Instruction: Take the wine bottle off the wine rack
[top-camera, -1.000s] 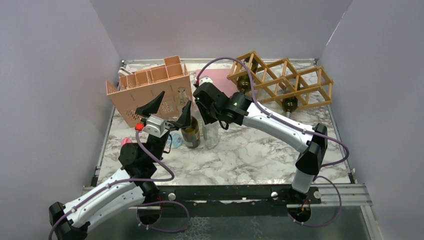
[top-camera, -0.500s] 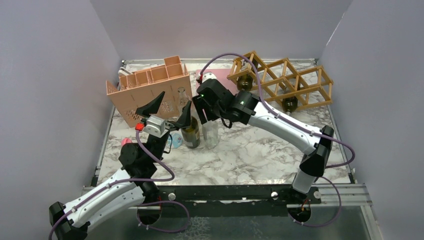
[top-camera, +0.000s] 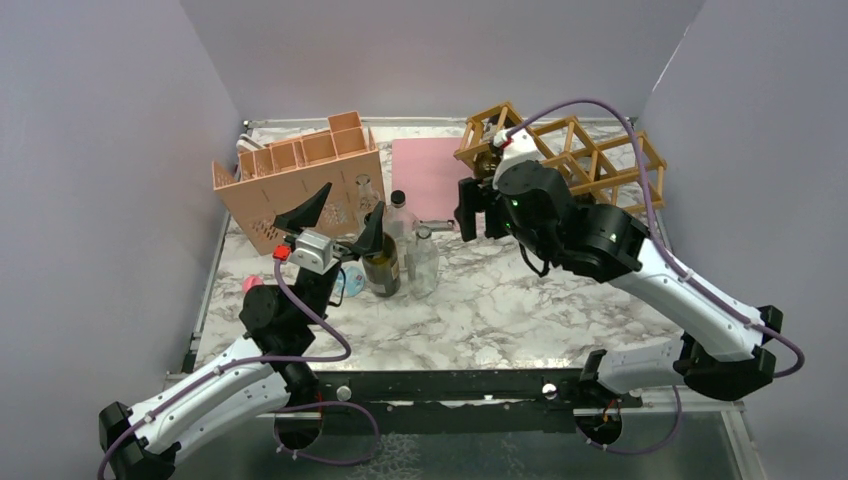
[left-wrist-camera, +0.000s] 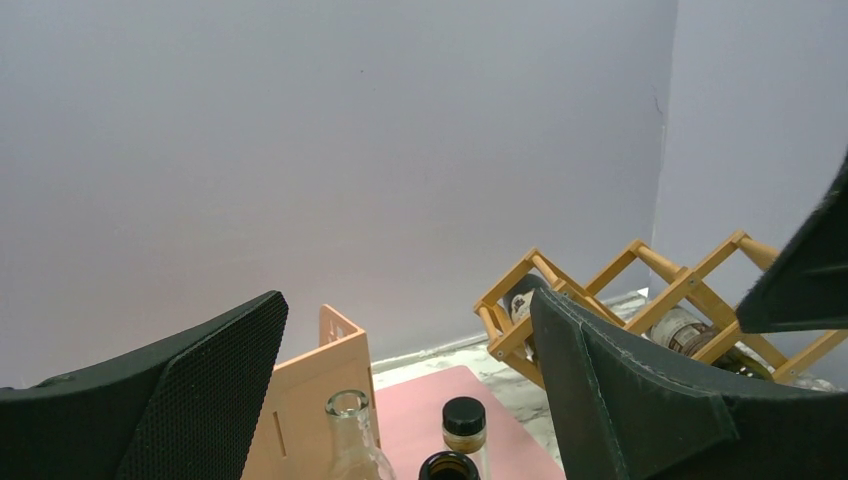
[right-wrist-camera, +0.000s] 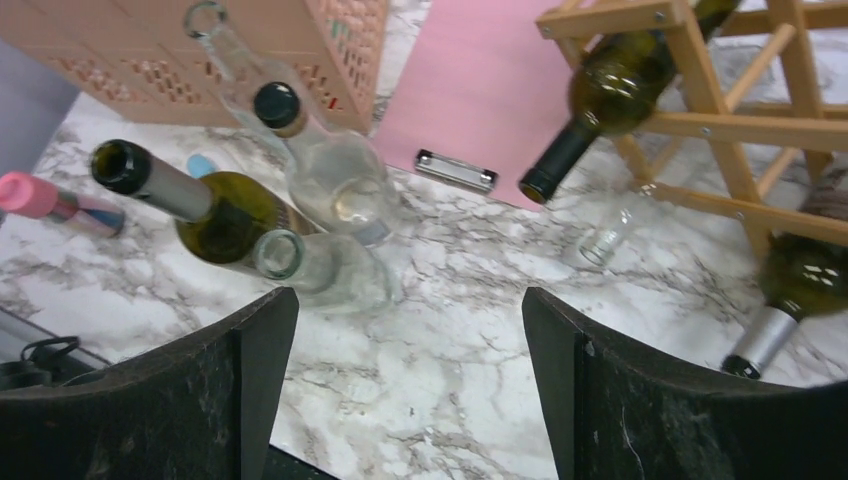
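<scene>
Two dark bottles show in the wine rack (top-camera: 598, 152) from the right wrist view: a green wine bottle (right-wrist-camera: 603, 97) in the end cell on the rack's left-arm side, and a foil-necked bottle (right-wrist-camera: 790, 285) further along the rack. The green one lies tilted, body inside the lattice, neck poking out of the rack's open front and sloping downward. Right gripper (top-camera: 479, 212) hangs just in front of that end cell, jaws spread wide, nothing between them. In its own camera the bottle sits ahead and to the right of the finger gap, long axis running obliquely across the line of approach, not along it. Left gripper (top-camera: 340, 222) is well apart from the rack, off its end-cell side, likewise wide open and empty. Judgement — the right arm is plainly the nearer one. It would likely need to shift toward the rack, turn so the fingers straddle the protruding neck, close there, then draw the bottle out along its own axis.
</scene>
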